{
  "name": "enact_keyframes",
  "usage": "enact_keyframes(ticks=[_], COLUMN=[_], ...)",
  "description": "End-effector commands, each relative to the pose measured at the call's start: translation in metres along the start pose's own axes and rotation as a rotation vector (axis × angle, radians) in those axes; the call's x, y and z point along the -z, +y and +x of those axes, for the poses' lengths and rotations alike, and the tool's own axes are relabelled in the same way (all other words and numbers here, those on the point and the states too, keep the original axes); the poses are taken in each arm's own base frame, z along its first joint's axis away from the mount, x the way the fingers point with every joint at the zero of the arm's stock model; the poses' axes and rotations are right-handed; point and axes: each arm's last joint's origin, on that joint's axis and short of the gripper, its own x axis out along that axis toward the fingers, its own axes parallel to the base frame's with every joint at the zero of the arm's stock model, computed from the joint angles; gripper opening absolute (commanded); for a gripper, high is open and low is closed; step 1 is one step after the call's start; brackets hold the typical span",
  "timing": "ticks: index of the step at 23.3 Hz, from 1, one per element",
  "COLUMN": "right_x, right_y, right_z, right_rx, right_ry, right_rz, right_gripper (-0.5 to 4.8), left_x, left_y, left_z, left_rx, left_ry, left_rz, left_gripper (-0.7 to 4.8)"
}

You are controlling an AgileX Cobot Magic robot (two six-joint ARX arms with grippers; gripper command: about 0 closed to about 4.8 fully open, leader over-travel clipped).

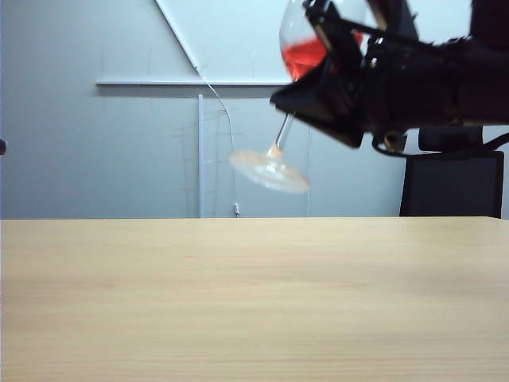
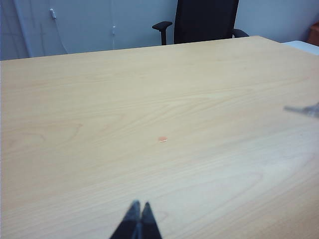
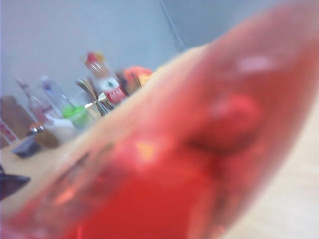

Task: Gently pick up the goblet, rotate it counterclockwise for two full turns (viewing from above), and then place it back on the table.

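Pale wood spread wide under everything: the desk [image 1: 254, 302] lay bare in the exterior view, and the left wrist view showed only a small pinkish spot [image 2: 162, 139] on it, which could have been a drop of the drink, though it was too small to tell. Nearest in that view, the left gripper [image 2: 138, 219] hung low over the wood with its two tips pressed together, holding nothing. Farther off and much higher, the right gripper [image 1: 338, 48] was closed on the stem of the goblet [image 1: 280, 131], up near the top of the exterior view, well above the desk. The glass leaned over, so its round foot pointed down and to the side, and the red drink sat slanted in the bowl. In the right wrist view the red bowl filled almost the whole picture, blurred and very close. Behind it all stood a black chair [image 1: 452, 185] by the wall. The danger looked plain: if the glass tipped more during the turning, the drink could pour out. A thin stem could slip from the gripper or crack if squeezed harder, and a drop from that height would likely break it.
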Motion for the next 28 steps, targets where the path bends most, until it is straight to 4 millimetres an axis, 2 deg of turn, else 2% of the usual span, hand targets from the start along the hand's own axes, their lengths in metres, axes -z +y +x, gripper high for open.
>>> enact_keyframes(ticks=[1,4,8,15,21,22,28], right_x=[-0.005,-0.007,-0.018,-0.035,-0.037,-0.038,-0.041], right_y=[0.000,-0.001,-0.001,0.003,0.009,0.011,0.021], right_z=[0.008,0.017,0.040,0.060,0.062,0.062,0.060], right_rx=[0.011,0.034,0.063,0.038,-0.052,-0.118,-0.260], right_ry=[0.026,0.084,0.219,0.353,0.350,0.340,0.198], right_rz=[0.017,0.025,-0.062,-0.213,-0.319,-0.354,-0.416], right_gripper=[-0.05,-0.05,-0.05,-0.04,-0.05,-0.04,-0.04], left_x=[-0.002,-0.002,-0.002,-0.002,-0.002,-0.002,-0.002], left_y=[0.000,0.000,0.000,0.000,0.000,0.000,0.000], left_z=[0.000,0.000,0.000,0.000,0.000,0.000,0.000], left_rx=[0.001,0.001,0.001,0.001,0.001,0.001,0.001], left_ry=[-0.013,-0.013,-0.013,-0.013,-0.013,-0.013,-0.013], left_rz=[0.005,0.005,0.005,0.006,0.006,0.006,0.006], left_gripper=[-0.05,-0.05,-0.05,-0.05,-0.05,-0.05,-0.05])
